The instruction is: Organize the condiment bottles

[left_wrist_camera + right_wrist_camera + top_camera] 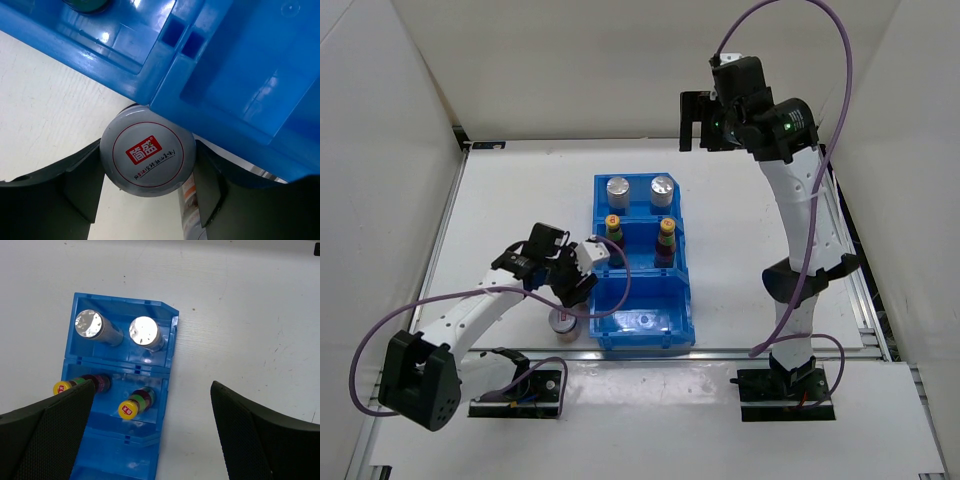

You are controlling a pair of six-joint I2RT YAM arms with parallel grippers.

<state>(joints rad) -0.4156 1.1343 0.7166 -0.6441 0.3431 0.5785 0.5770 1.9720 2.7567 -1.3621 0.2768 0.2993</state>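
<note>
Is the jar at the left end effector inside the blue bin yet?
No, the silver-lidded jar stands on the white table outside the blue bin, between the jaws of the left end effector.

The blue bin (642, 340) sat mid-table, reaching toward the near edge. Its far compartment held two silver-lidded cylinders (618, 187), its middle one two yellow-capped bottles (613, 226), all upright. The left gripper (567, 303) hung over a small container (563, 329) just beside the bin's near left corner. The right gripper (697, 120) hung high near the far edge

bright light, glare on lids (144, 331)
</note>
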